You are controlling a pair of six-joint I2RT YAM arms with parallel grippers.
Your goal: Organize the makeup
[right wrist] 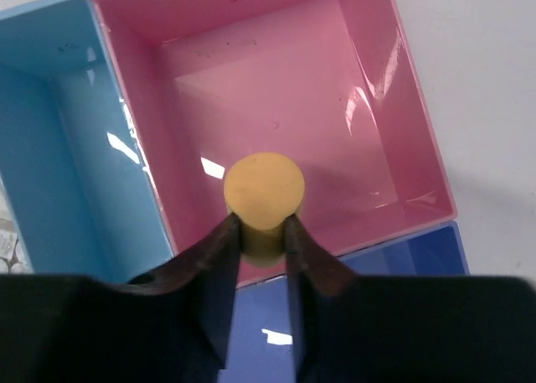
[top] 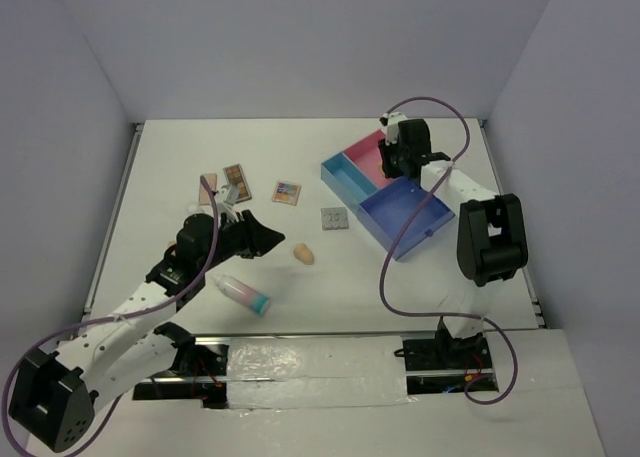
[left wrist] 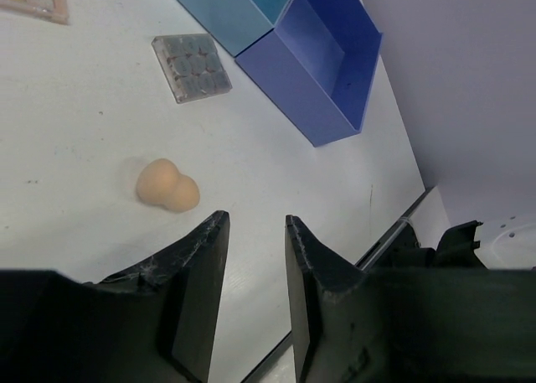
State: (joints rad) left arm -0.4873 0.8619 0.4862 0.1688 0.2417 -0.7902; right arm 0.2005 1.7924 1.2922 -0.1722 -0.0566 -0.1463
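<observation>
Tan sponge [right wrist: 264,190], likely soft and light, sits pinched in right gripper [right wrist: 262,224] over pink compartment [right wrist: 335,81]. Left gripper [left wrist: 255,228] gapes empty near second sponge [left wrist: 167,184]; best taken gently across its waist.

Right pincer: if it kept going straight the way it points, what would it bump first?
Probably the floor of the pink compartment. The right pincer points down into it, gripping a tan sponge, so the sponge would touch first. How high it hangs, I cannot tell.
</observation>
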